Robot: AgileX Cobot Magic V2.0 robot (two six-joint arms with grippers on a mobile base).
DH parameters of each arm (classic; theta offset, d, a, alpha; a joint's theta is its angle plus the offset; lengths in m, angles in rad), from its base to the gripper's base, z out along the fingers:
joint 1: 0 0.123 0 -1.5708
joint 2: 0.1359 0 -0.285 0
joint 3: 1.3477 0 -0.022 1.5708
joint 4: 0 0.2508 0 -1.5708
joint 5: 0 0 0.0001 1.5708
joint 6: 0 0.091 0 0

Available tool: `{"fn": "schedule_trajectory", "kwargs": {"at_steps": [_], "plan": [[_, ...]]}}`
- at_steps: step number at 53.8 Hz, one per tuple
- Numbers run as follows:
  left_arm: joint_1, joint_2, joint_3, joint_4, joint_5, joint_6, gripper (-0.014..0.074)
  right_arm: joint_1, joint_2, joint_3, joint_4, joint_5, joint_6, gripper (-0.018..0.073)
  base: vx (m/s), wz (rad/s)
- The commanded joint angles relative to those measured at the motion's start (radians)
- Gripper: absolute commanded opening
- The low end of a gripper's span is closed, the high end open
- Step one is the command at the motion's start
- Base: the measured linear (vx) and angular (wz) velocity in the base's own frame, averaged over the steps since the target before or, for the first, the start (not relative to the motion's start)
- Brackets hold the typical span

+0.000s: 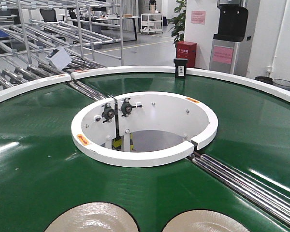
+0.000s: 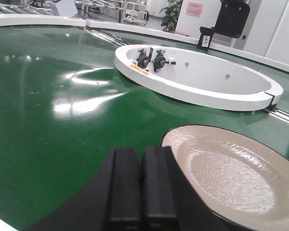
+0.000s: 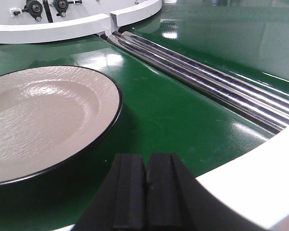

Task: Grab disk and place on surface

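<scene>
Left gripper [image 2: 142, 190] clenched, fingers pressed together, holding nothing. Right gripper [image 3: 146, 192] the same. Two disks sit flat on the green belt [image 1: 34, 159], left disk [image 1: 92, 220] and right disk [image 1: 205, 223], side by side, near the white ring [image 1: 145, 157].

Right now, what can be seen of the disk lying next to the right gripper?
The disk is a round, shallow plate, glossy beige-grey with a faint grained texture and a thin black rim. It lies flat and empty on the green conveyor belt, left of the steel rollers. Its left side is cut off by the frame. The right gripper, shut on nothing, sits just off its near edge and seems not to touch it.
</scene>
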Motion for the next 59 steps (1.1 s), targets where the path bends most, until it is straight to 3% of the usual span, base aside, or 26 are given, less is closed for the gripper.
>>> {"fn": "schedule_trajectory", "kwargs": {"at_steps": [1,38,43,47,59], "plan": [[-0.001,0.006,-0.019,0.002,-0.085,-0.007,-0.0007,0.001,-0.012,0.007,-0.004,-0.080,0.001,-0.0008,0.00,0.00],[-0.001,0.006,-0.019,0.002,-0.086,-0.007,-0.0007,0.001,-0.012,0.007,-0.004,-0.080,0.001,-0.0008,0.00,0.00],[-0.001,0.006,-0.019,0.002,-0.090,-0.007,-0.0007,0.001,-0.012,0.007,-0.059,-0.091,-0.052,-0.0008,0.00,0.00],[-0.001,0.006,-0.019,0.002,-0.118,-0.007,-0.0007,0.001,-0.012,0.007,-0.127,-0.130,-0.090,-0.0008,0.00,0.00],[-0.001,0.006,-0.019,0.002,-0.188,-0.007,-0.0007,0.001,-0.012,0.007,-0.052,-0.360,-0.026,-0.0008,0.00,0.00]]}}
